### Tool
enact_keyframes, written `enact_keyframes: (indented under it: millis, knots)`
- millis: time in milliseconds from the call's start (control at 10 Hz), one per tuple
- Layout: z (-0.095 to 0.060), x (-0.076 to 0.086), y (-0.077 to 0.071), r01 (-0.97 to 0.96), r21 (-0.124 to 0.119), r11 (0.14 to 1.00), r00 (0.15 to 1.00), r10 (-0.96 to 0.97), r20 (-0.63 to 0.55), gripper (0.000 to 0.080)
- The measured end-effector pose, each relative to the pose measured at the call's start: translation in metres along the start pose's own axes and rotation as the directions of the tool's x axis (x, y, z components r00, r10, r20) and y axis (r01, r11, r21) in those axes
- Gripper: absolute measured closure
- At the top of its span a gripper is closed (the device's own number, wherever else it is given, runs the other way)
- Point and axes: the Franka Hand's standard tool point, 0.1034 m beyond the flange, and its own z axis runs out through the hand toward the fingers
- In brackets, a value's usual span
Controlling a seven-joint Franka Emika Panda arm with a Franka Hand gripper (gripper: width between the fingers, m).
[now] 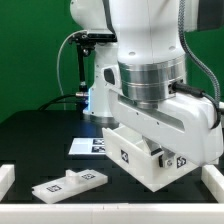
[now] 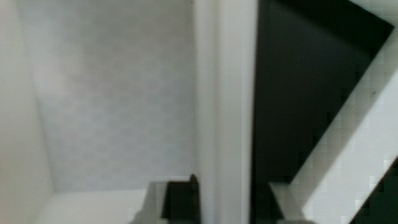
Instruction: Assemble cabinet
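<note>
1. Close against the wrist camera stood a matte white wall of the cabinet (image 2: 107, 110). A narrow white edge ran beside it, with a dark gap beyond, and little else could be read there.
2. In the exterior view its box (image 1: 135, 162) sat tilted on the dark counter (image 1: 40, 130), at the lower middle to right of the frame and directly under the arm (image 1: 150, 60).
3. The tool (image 1: 152, 150) was down at the top of the box and largely hidden by the wrist. Its jaws were clamped on a wall.
4. A loose panel (image 1: 68, 182) with tags lay flat at lower left, well apart from the box. The marker board (image 1: 88, 146) lay beyond it, nearer the frame's middle.
5. Judging by looks, the box was stiff, hollow and light, and its matte skin was unlikely to slip. A thin upright wall, pinched across its thickness near mid-length, seemed the best hold, since an off-centre grip could let the box swing.
</note>
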Motion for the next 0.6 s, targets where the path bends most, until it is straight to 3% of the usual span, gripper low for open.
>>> enact_keyframes:
  millis: [300,600]
  knots:
    - [0.014,-0.009,-0.003,-0.173,-0.038,0.984,0.985,0.173,-0.002,0.0709]
    - [0.017,-0.010,-0.003,-0.158,-0.045,0.986,0.987,0.158,0.001,0.0709]
